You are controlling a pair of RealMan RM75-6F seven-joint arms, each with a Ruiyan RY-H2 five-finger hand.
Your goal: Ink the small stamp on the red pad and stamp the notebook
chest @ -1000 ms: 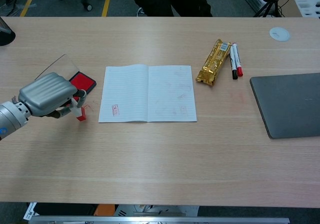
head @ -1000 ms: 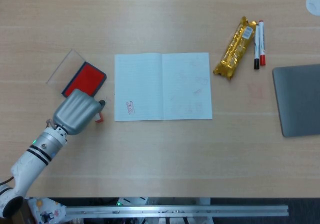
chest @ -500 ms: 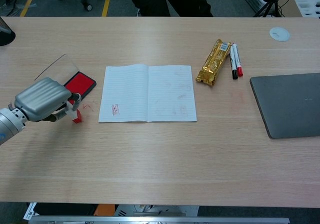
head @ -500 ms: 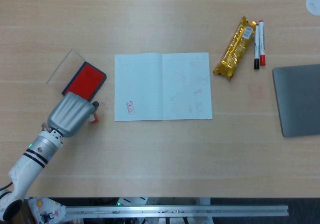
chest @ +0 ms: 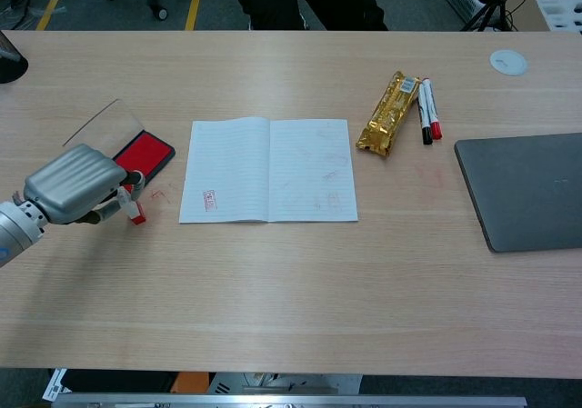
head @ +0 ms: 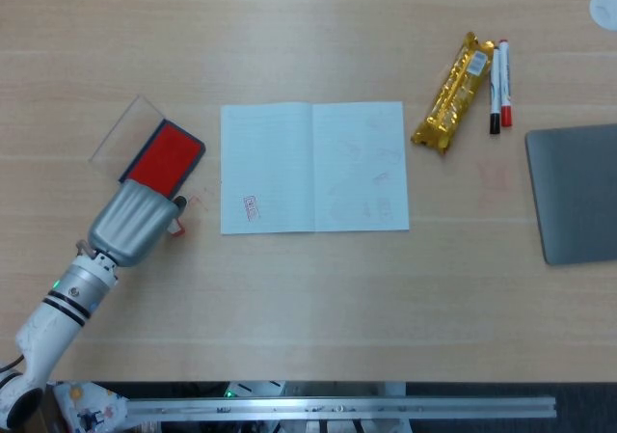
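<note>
My left hand is at the table's left, just below the red ink pad, and pinches the small red stamp, whose base is at the tabletop. The open notebook lies to the right of the hand, with a small red imprint on its left page. A faint red mark shows on the table between stamp and notebook. My right hand is in neither view.
The pad's clear lid lies open to its left. A gold snack bar and two markers lie right of the notebook. A grey laptop sits at the right edge.
My left hand has moved slightly to the left and down to the table with the stamp, away from the notebook. The notebook has not moved.
</note>
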